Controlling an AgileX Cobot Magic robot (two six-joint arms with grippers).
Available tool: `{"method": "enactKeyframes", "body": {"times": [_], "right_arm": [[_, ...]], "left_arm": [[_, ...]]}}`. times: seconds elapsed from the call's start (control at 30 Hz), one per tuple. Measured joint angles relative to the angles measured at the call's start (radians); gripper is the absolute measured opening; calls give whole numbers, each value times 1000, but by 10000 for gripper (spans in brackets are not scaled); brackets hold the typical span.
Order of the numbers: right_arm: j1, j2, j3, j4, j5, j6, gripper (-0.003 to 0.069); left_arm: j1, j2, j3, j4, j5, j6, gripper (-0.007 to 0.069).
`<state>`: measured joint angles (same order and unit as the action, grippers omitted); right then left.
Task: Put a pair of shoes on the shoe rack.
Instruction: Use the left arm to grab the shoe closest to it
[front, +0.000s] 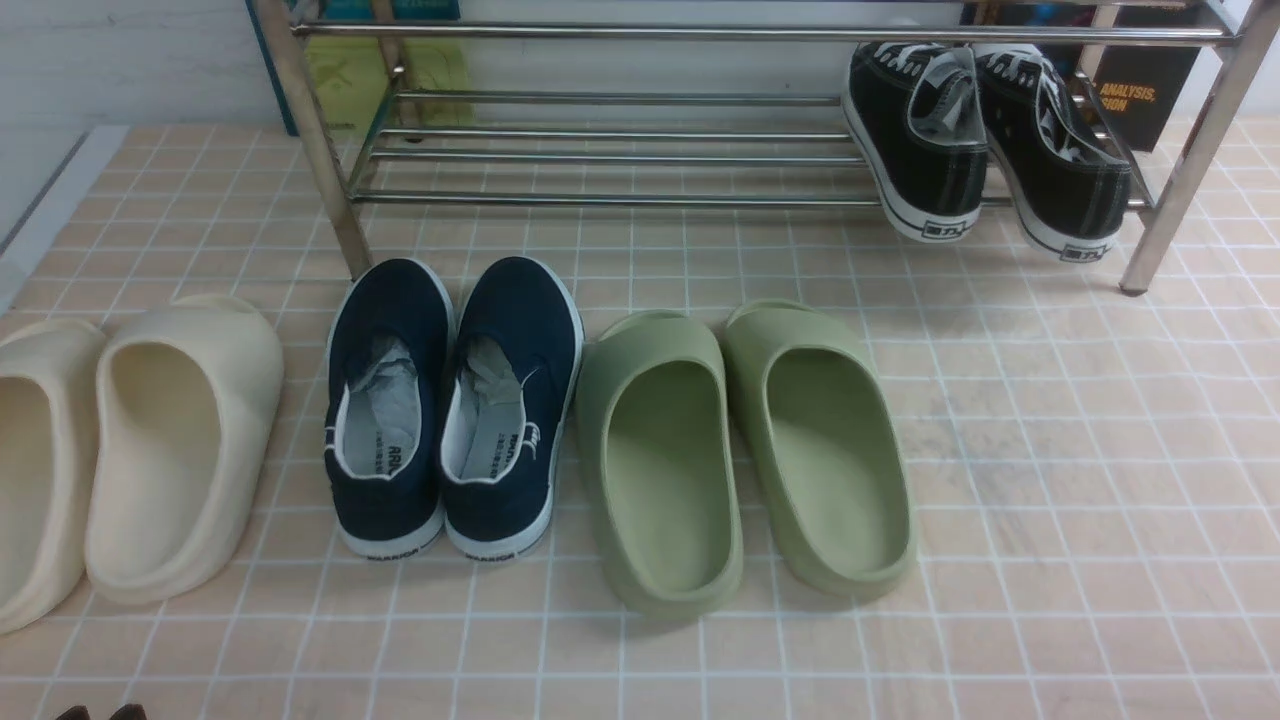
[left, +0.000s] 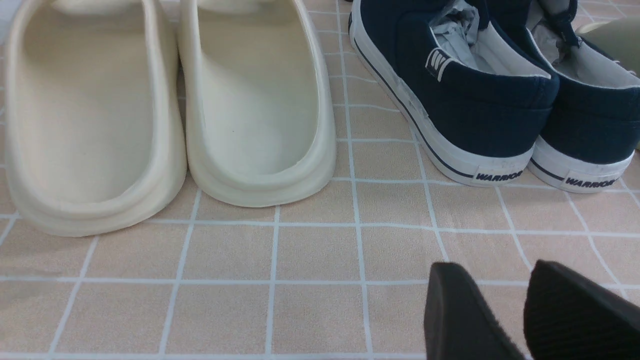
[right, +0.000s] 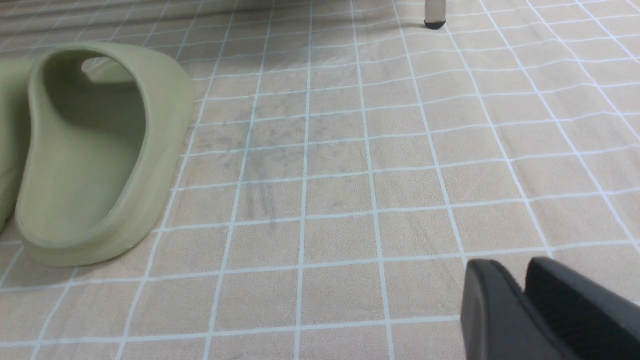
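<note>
The pair of navy slip-on shoes stands side by side on the tiled floor just in front of the rack's left post, left shoe (front: 388, 400) and right shoe (front: 512, 395), heels toward me and paper stuffed inside. The chrome shoe rack (front: 600, 198) runs across the back. In the left wrist view the shoes' "WARRIOR" heels (left: 480, 115) are ahead of my left gripper (left: 495, 280), which is low over the floor, open and empty. Its tips just show in the front view (front: 100, 713). My right gripper (right: 510, 275) is slightly open and empty over bare tiles; the shoes are out of its view.
A pair of black lace-up sneakers (front: 985, 140) sits on the rack's lower bars at the right. Green slippers (front: 745, 450) stand right of the navy shoes, and cream slippers (front: 130, 450) stand to their left. One rack foot (right: 434, 15) shows in the right wrist view.
</note>
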<state>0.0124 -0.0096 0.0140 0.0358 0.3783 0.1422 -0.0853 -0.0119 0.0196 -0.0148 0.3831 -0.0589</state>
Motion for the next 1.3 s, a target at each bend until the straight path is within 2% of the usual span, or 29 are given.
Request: {"method": "enactKeyframes", "body": {"times": [0.67,0.93,1.3], "right_arm": [[0,0,0,0,0,0,136],[0,0,0,0,0,0,150],[0,0,0,0,0,0,164]], "left_arm": [[0,0,0,7,0,0,239],[0,0,0,111,0,0,239],[0,0,0,127,1,0,239]]}}
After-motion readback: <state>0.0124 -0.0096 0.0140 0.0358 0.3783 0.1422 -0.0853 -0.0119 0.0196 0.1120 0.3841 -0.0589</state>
